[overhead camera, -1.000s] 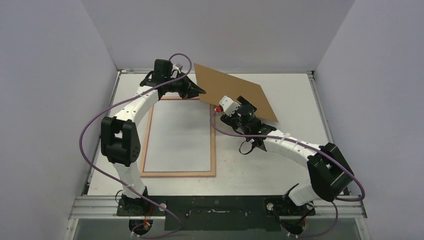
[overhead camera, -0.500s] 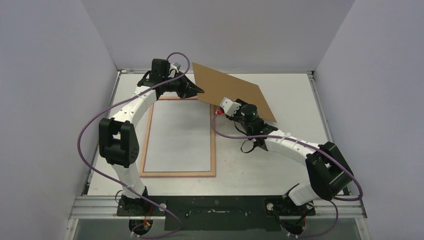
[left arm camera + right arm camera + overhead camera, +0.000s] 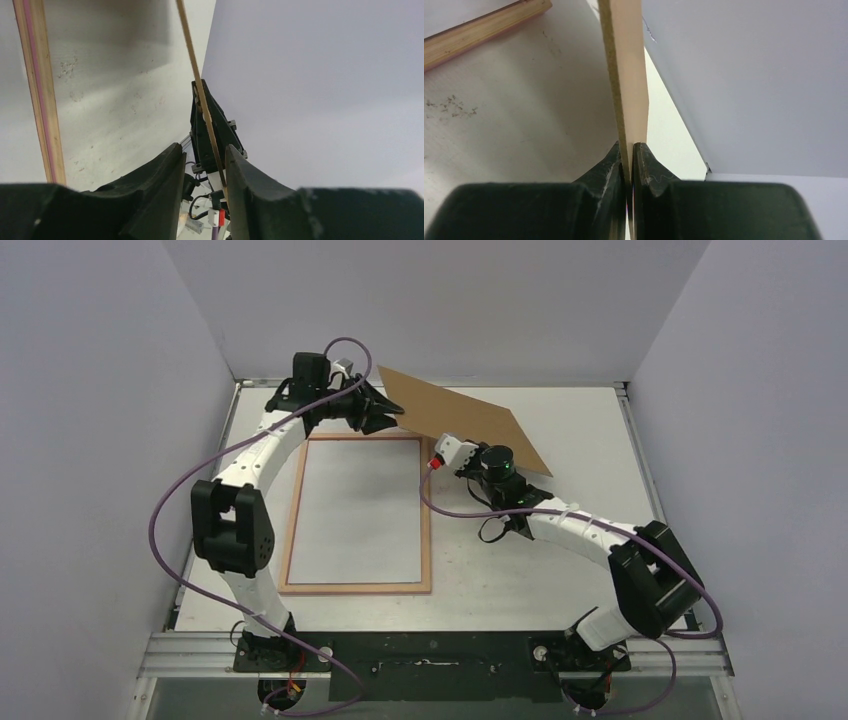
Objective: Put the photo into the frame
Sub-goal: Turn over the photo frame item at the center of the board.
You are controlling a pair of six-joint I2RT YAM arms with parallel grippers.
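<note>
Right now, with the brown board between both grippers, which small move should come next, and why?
Probably the left gripper should back off the backing board: its jaws stand apart around the board's edge, while the right gripper is shut on it and can carry it alone toward the frame.

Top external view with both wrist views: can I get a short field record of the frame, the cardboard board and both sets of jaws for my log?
frame: flat on the table, on the left arm's side
frame opening: plain white surface; no printed picture visible
cardboard board: lifted off the table, tilted, beyond the frame's far right corner
right jaws: shut on the cardboard board's edge
left jaws: open, with the board's edge between them, not clamped
</note>
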